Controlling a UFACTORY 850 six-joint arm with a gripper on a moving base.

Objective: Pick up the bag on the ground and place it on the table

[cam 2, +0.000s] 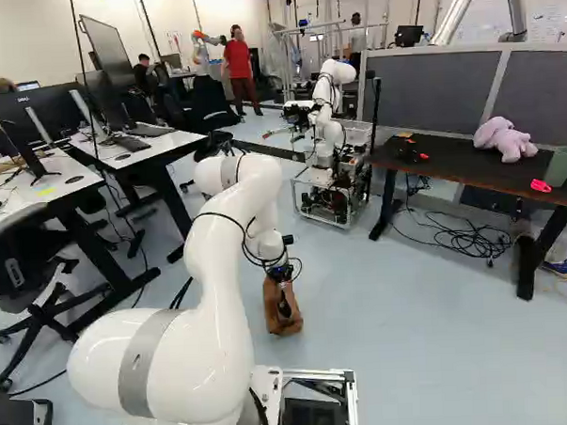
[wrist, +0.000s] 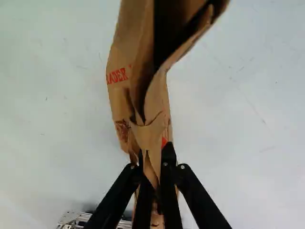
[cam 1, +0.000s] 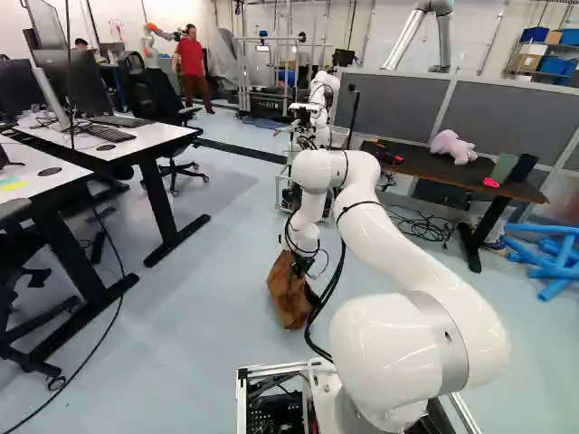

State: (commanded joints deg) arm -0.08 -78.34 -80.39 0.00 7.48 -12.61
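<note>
- Floor (cam 2: pixel 412 357): pale and hard, with the bag at its level or only just over it. Contact under the bag cannot be confirmed from my views. If it does touch, a sideways start would drag and fold it.
- Dark desk (cam 2: pixel 451 161): the likelier destination, in my judgement, though a white desk (cam 1: pixel 149 136) stands opposite. A plush toy (cam 2: pixel 506 140), a green cup (cam 2: pixel 562 166) and a small red item (cam 2: pixel 540 185) occupy the dark top. A low or hurried approach could catch the edge or knock the cup over.
- Arm (cam 1: pixel 398 226): reaching forward and down. Black hoses (cam 1: pixel 330 289) hang close beside the bag in the left base view; I would expect a snag if I swing before lifting.
- Second robot (cam 2: pixel 328 116): stands ahead, near the desk's far end. A wide sweep that way risks a collision.
- Loose cables (cam 2: pixel 468 237): coiled beneath the desk; a base driven in too close could foul them.
- Brown paper bag (wrist: pixel 121 95): roughly upright, creased, its mouth gaping ahead of the pincer. Contents not visible. Any real weight would hang off one pinched fold — cause enough for tearing or tipping.
- Pincer (wrist: pixel 154 155): nearly closed, fingertips either side of crumpled paper, which it has hold of. The bite is narrow — a jerk could let the paper slide out.
</note>
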